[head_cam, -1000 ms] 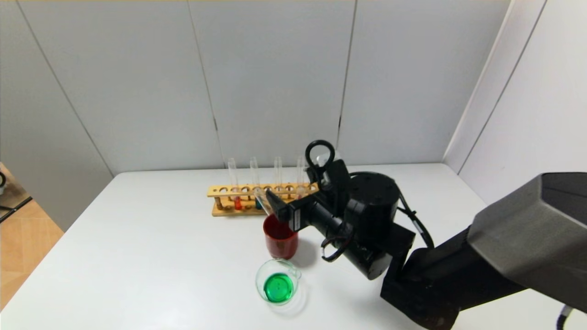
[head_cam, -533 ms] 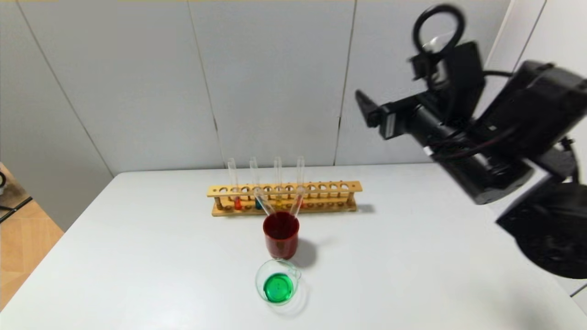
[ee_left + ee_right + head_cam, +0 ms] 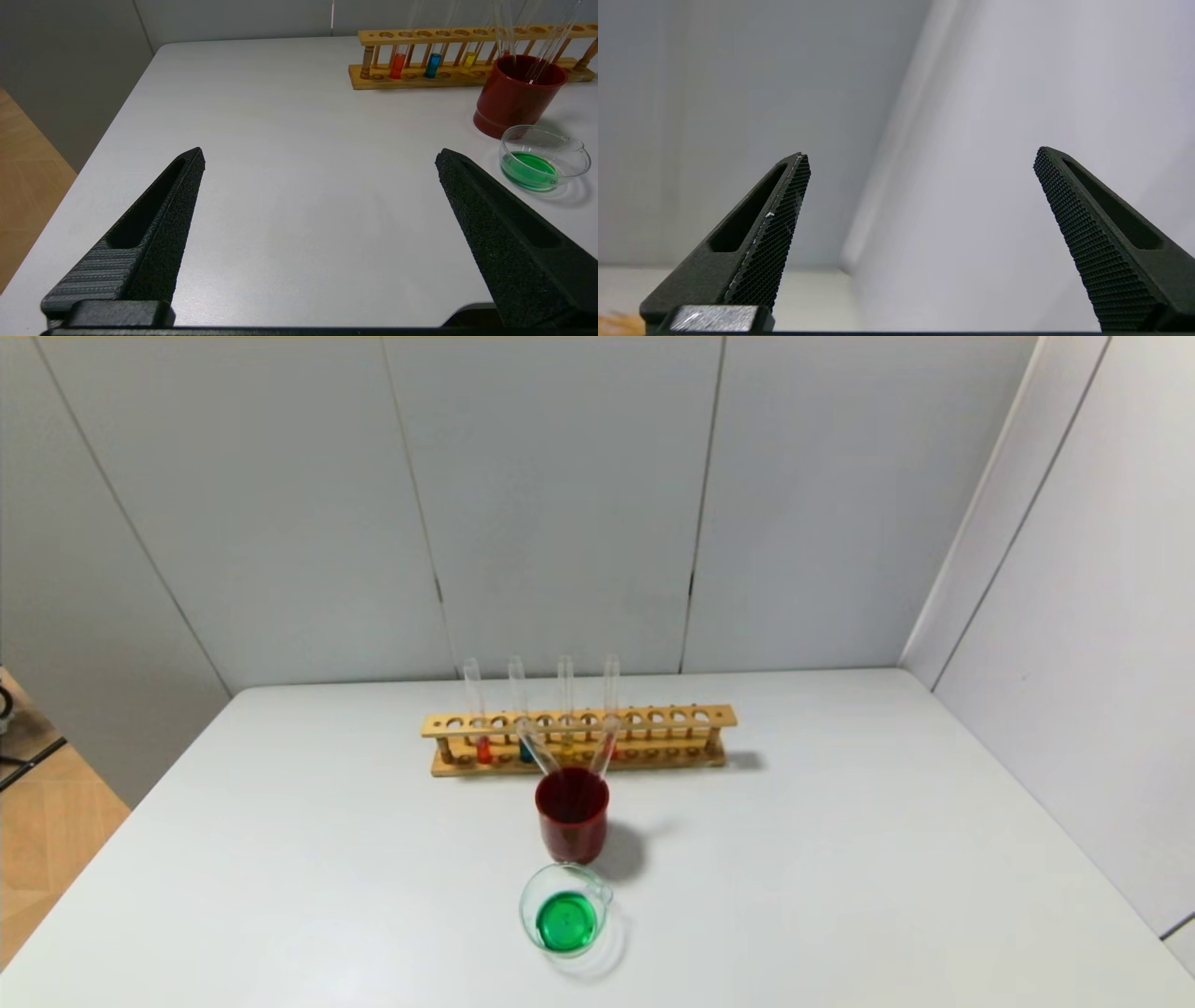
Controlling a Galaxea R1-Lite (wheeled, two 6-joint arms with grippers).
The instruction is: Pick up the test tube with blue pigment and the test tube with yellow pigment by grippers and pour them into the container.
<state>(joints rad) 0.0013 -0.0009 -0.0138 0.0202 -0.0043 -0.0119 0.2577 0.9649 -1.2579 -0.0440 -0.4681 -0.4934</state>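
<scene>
Left gripper (image 3: 321, 150): is hanging low over the table (image 3: 840, 859) with jaws spread wide and nothing between them, looking across bare tabletop toward the rack (image 3: 579, 721).
Right gripper (image 3: 922, 151): is gaping wide and empty, pointing at the wall panels; none of the task's things are showing ahead of it.
Nearer arm: judged the left, since only its camera is seeing the rack.
Test tube with blue pigment (image 3: 432, 65): is standing upright in the rack, long axis vertical, just beside the red tube (image 3: 397, 65).
Test tube with yellow pigment (image 3: 469, 59): is standing upright in the rack, one place along from the blue.
Red cup (image 3: 571, 826): is sitting just in front of the rack, holding two empty tubes (image 3: 537, 747) that are leaning apart in a V.
Container (image 3: 566, 910): is sitting in front of the rack, nearer than the red cup, holding green liquid.
Progress: judged done, the green suggesting blue and yellow already mixed.
Coming move: any further pick is calling for a grip from the side on an upright tube.
Writing: none is showing anywhere.
</scene>
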